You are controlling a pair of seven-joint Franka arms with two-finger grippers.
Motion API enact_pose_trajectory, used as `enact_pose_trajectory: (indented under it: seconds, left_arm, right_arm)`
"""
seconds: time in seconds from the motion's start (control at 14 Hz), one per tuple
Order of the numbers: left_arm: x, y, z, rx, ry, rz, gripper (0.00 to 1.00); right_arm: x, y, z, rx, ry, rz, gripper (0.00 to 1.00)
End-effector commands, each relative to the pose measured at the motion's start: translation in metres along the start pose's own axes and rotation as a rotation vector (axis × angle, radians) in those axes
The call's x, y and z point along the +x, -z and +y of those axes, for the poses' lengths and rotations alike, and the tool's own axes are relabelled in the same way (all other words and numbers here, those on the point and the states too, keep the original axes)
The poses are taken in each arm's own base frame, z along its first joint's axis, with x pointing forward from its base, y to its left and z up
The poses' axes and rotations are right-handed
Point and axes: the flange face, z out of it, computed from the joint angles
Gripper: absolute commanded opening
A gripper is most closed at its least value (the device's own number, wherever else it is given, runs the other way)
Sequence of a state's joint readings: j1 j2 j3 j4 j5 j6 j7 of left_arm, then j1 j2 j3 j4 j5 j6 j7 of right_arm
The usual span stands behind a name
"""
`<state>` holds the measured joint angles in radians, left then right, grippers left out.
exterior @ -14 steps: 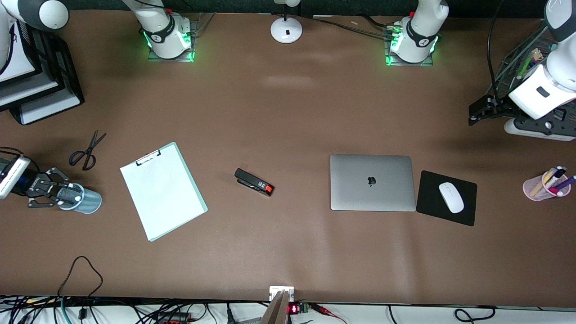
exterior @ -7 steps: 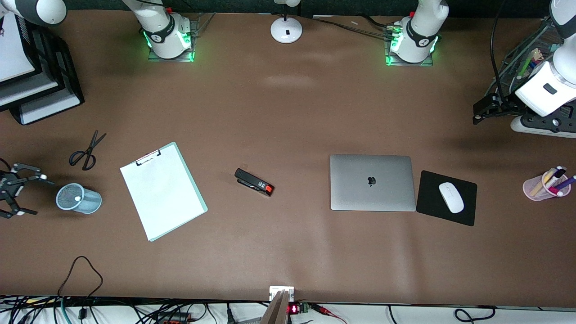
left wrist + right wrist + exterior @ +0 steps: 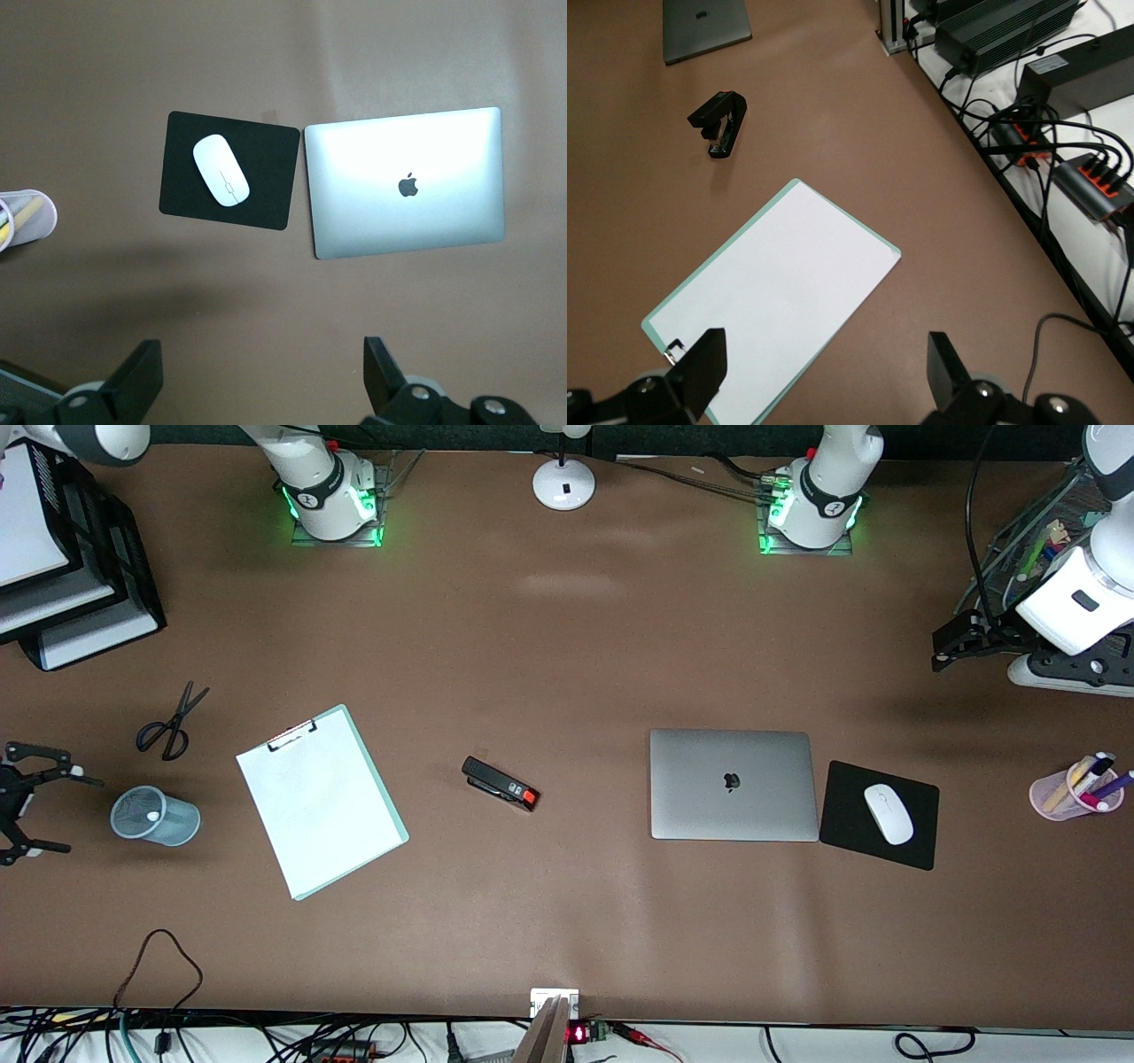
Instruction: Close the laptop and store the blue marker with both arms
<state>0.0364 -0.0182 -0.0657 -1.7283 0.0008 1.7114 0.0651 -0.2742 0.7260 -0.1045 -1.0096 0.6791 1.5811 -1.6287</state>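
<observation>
The silver laptop point(image 3: 733, 784) point(image 3: 406, 181) lies closed on the table, apple logo up; it also shows in the right wrist view point(image 3: 706, 27). At the right arm's end of the table stands a blue mesh cup point(image 3: 156, 817). Inside it only the pale end of the blue marker point(image 3: 153, 815) shows. My right gripper point(image 3: 66, 813) point(image 3: 824, 367) hangs open and empty beside the cup, clear of it. My left gripper point(image 3: 939, 651) point(image 3: 263, 372) is open and empty, raised at the left arm's end, looking down on the laptop.
Scissors point(image 3: 171, 722) lie near the cup, a clipboard point(image 3: 319, 802) and a stapler point(image 3: 500, 784) between cup and laptop. A white mouse point(image 3: 889, 813) sits on a black pad point(image 3: 850, 834) beside the laptop. A pink pen cup point(image 3: 1054, 795) and stacked paper trays point(image 3: 71, 602) stand at the table's ends.
My right gripper has opened at the mesh cup and drawn back from it toward the table's end. The marker's pale end stays in the cup. The left arm shifted slightly.
</observation>
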Motion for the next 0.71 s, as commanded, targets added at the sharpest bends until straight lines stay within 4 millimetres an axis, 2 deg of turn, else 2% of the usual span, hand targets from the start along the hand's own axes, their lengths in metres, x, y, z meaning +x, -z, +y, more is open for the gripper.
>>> enact_pose_trajectory:
  seconds: [0.0, 0.21, 0.36, 0.57, 0.64]
  left_arm:
    - [0.002, 0.004, -0.001, 0.001, 0.012, 0.011, 1.00]
    - [0.002, 0.004, -0.002, 0.001, 0.013, 0.011, 1.00]
    - [0.002, 0.004, -0.002, 0.001, 0.013, 0.011, 1.00]
    - [0.002, 0.004, -0.002, 0.001, 0.013, 0.011, 1.00]
    - [0.002, 0.004, -0.002, 0.001, 0.013, 0.011, 1.00]
  right_arm:
    - [0.066, 0.000, -0.022, 0.005, -0.012, -0.130, 1.00]
    - [0.128, -0.011, -0.046, -0.014, -0.060, -0.246, 1.00]
    - [0.158, -0.018, -0.059, -0.039, -0.131, -0.299, 1.00]
    - [0.175, -0.029, -0.068, -0.081, -0.265, -0.370, 1.00]
    - [0.173, -0.030, -0.068, -0.094, -0.322, -0.404, 1.00]
